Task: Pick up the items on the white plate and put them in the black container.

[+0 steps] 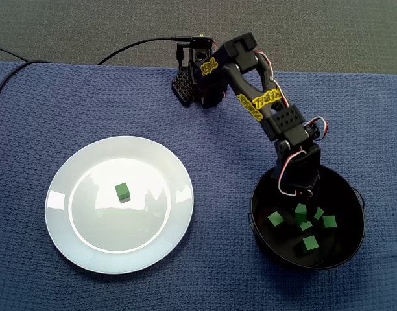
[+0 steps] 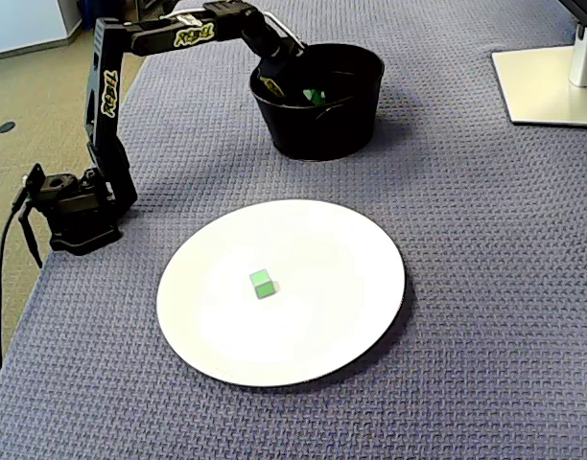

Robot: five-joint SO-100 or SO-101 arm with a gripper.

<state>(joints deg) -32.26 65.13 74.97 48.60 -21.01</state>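
Gripper (image 1: pixel 302 198) hangs inside the black container (image 1: pixel 262 236) at lower right in a fixed view, above a scatter of green cubes (image 1: pixel 309 243). The wrist hides its jaws, so I cannot tell whether they are apart or closed. One green cube (image 1: pixel 122 192) lies near the middle of the white plate (image 1: pixel 62 220), left of frame centre, well apart from the gripper and almost level with it. As a cube it has no long axis, and its faces sit nearly square to the frame edges.

In a fixed view from the plate's side, the black container (image 2: pixel 317 134) is at top centre. The gripper (image 2: pixel 280 84) dips in by the left rim, jaws again unreadable. The green cube (image 2: pixel 263 283) rests on the white plate (image 2: pixel 332 240), straight below the gripper in frame. The next reach probably depends on that swing across to the plate.
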